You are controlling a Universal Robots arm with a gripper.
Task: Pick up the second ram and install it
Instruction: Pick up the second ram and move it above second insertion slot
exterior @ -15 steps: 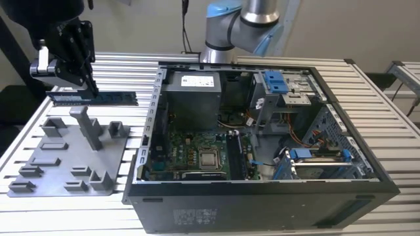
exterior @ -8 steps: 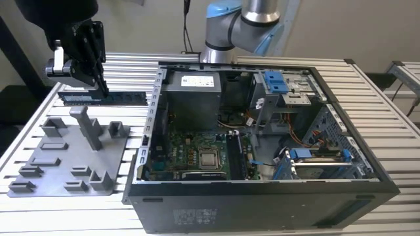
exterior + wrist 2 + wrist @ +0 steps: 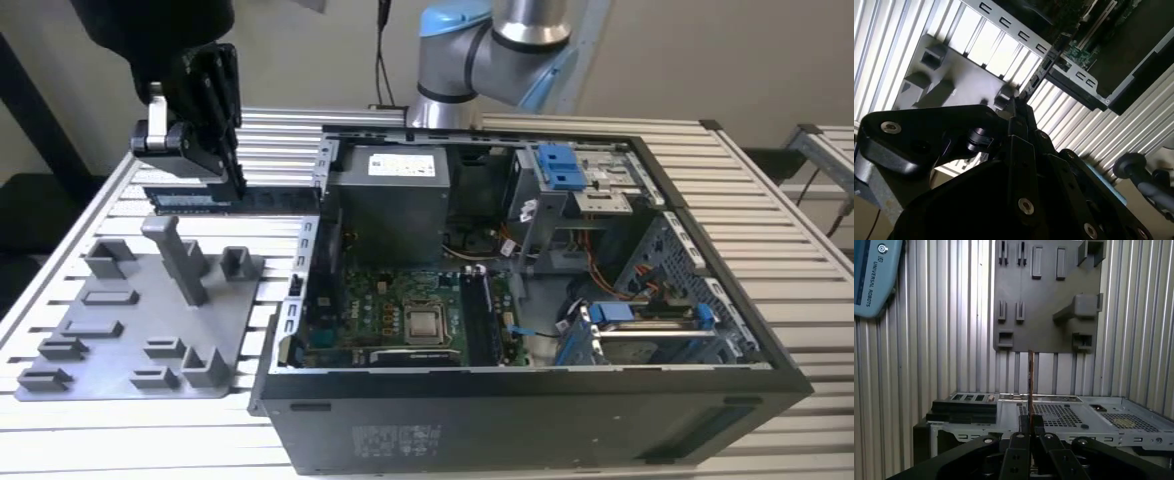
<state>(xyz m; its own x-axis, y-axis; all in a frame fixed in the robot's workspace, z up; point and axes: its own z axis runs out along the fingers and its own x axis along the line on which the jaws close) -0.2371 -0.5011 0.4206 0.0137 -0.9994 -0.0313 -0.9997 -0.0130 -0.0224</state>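
second ram (image 3: 200, 200), the long thin dark memory stick with a bluish-white label, is clamped in the black gripper (image 3: 230, 186). the fingers are squeezed together on its flat faces: one stick, one gripper. in the exterior view it hangs level above the slatted metal table (image 3: 801, 250), lengthwise along the far edge of the single flat grey plastic tray (image 3: 134, 330). its end is just beside the wall of the one open black computer case (image 3: 534, 420), which is on the exterior view's right.

in the first wrist view the stick (image 3: 1030, 382) shows edge-on, a thin line running out from the gripper (image 3: 1030, 422) across the tray's edge. in the second wrist view it (image 3: 1041, 70) points out past the case rim.

on the tray there's one tall upright grey post (image 3: 171, 255) among several low blocks. inside the case there's one grey power supply box (image 3: 387, 190) and one silver processor (image 3: 427, 322). there are three bright blue plastic latches (image 3: 551, 155), one at the far side and two nearer. behind the case rises the one silver and pale blue robot arm (image 3: 494, 40).
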